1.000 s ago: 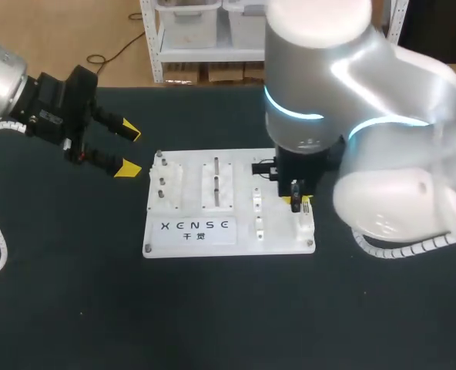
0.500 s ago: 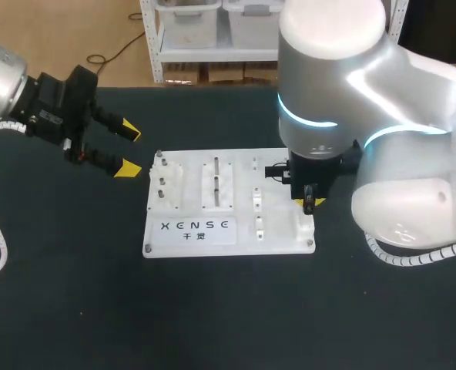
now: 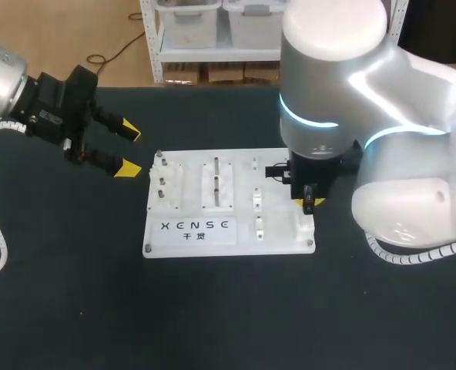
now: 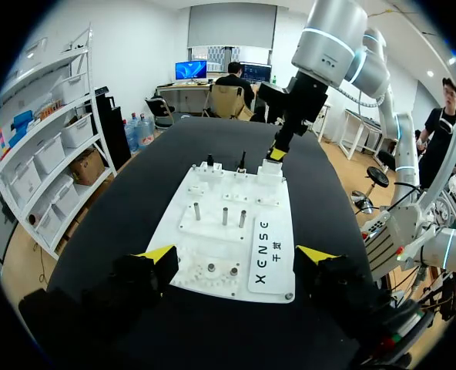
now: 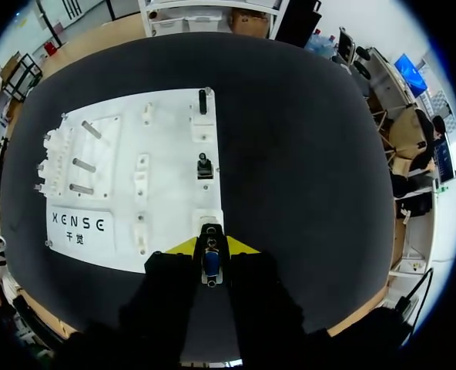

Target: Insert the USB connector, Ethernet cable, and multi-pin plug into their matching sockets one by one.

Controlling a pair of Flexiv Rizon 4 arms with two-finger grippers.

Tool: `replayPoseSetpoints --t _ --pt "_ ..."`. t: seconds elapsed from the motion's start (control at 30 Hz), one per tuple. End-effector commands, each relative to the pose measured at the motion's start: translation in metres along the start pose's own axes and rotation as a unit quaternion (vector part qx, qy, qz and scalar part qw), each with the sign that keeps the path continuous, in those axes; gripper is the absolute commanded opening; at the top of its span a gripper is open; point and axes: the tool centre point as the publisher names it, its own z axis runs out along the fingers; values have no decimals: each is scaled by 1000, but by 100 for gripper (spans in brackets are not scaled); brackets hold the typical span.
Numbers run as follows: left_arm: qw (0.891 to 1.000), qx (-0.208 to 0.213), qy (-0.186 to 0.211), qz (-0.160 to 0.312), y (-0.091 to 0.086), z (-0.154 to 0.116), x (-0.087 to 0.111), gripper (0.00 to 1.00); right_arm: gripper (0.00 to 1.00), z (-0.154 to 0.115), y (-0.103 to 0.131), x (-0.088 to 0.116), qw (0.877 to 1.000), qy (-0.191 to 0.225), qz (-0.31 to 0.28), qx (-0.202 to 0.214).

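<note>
- The dark worktop (image 3: 74, 308) fills the lower part of the head view. A white board (image 3: 278, 231) lies on it at the middle of the frame, with its printed label along the lower edge.
- Over the board's right edge, our right gripper (image 3: 308, 202) points down. It is clamped on a small black plug (image 5: 211, 262) with a blue part, gripped from both sides between the yellow tips.
- A white block (image 5: 208, 221) on the board sits just ahead of those tips; we cannot tell whether the plug touches it.
- Farther ahead of that gripper, two small black parts (image 5: 204, 166) stand upright on the board, one behind the other in the same row.
- Metal pegs (image 3: 216, 181) stand on the board's left and middle sections.
- In the upper left of the head view, our left gripper (image 3: 128, 150) hangs just off the board's upper left corner. Its fingers are wide apart and hold nothing.
</note>
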Motion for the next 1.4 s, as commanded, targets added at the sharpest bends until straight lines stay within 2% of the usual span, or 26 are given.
replayPoseSetpoints --t 0.03,0.93,1.4 --pt "1000 -1 -2 1 0 0 1 100 0 0 -1 0 1000 0 0 -1" --pt "1000 -1 -2 1 0 0 1 100 0 5 5 -3 1000 0 2 0" --pt "1000 -1 -2 1 0 0 1 100 0 9 2 3 1000 -2 0 1"
